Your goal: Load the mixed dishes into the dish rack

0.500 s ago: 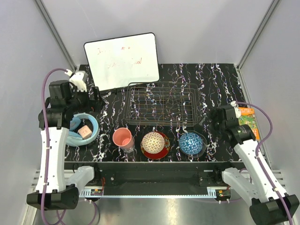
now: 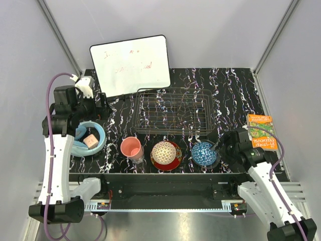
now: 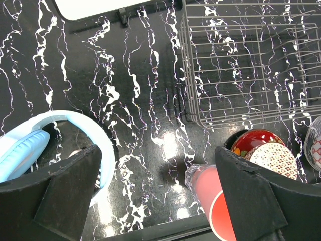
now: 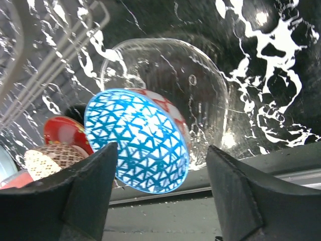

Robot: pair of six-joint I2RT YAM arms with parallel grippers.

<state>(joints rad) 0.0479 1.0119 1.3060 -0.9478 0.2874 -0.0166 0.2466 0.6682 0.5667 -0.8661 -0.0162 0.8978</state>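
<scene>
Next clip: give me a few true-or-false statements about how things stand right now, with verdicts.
1. The dish rack holds no dishes. True.
2. The pink cup stands inside the rack. False: it stands on the table, in front of the rack.
3. The right gripper is shut on the blue patterned bowl. False: its jaws stand open, close by the bowl.
4. The cream-gold bowl sits on the red plate. True.
5. The left gripper is open. True.

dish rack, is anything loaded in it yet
No, the dish rack shows only bare wires, with the pink cup standing outside it.
</scene>
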